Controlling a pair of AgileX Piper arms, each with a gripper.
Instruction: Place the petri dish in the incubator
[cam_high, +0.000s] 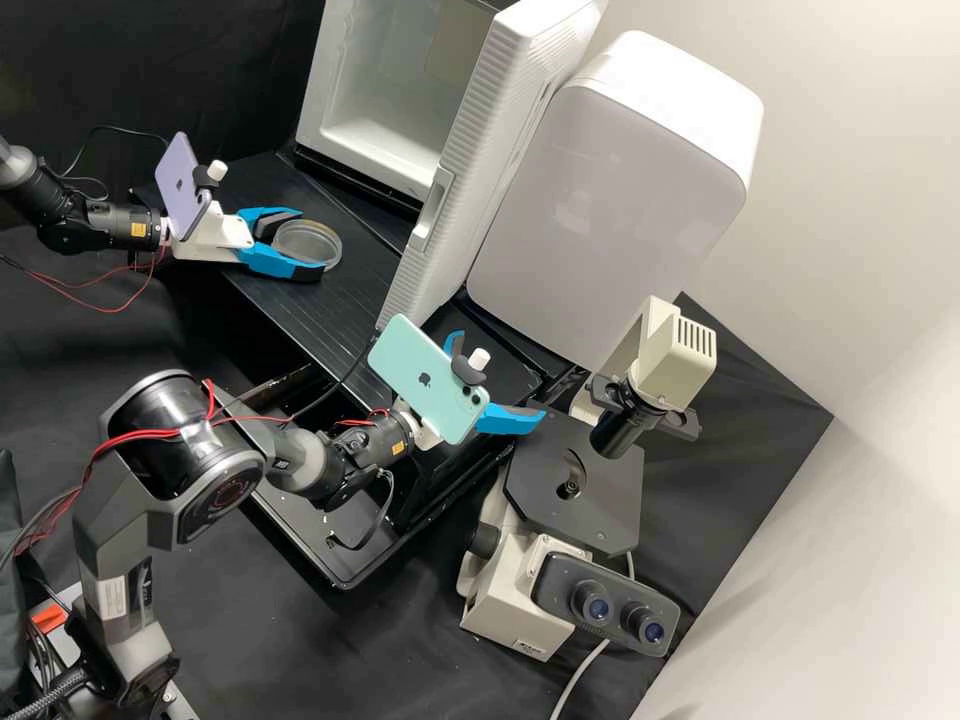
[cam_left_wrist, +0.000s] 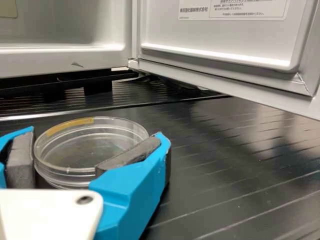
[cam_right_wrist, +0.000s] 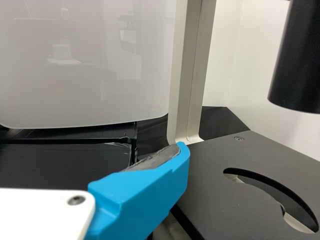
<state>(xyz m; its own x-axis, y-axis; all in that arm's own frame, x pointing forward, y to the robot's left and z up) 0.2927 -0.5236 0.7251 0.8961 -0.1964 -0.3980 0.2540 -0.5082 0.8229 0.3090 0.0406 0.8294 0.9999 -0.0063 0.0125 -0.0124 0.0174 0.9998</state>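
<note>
High view: dish (cam_high: 308, 244) inside left claw (cam_high: 310, 241)

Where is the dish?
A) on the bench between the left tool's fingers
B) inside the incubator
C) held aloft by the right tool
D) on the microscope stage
A: the dish rests on the bench between the fingers of the left tool, in front of the open incubator.

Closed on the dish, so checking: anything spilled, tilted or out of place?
Nothing stands out: the petri dish lies flat on the bench, nothing spilled, between the fingers of the left gripper, and the incubator stands open.
</note>
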